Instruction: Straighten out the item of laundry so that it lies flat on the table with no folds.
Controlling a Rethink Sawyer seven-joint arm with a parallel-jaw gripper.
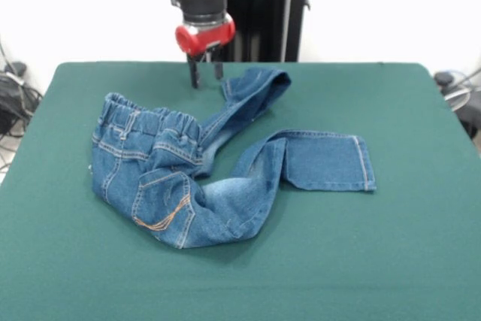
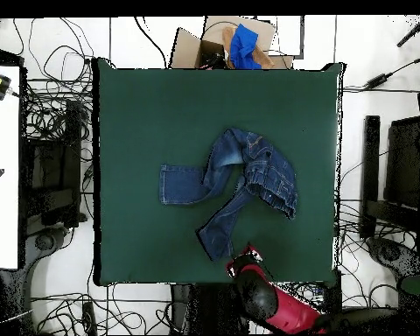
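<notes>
Hovering empty w/ jaws slightly apart, gripper (image 1: 205,73) sits just beside crumpled jeans (image 1: 195,171), near one leg hem.

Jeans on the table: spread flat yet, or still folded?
Still folded. The jeans lie bunched on the table: the waistband is crumpled, one leg doubles back on itself, and the other curls toward the hand.

Blue denim jeans (image 1: 188,178) show faded whitish patches and orange pocket stitching; the table (image 1: 391,246) is plain dark green.
</notes>
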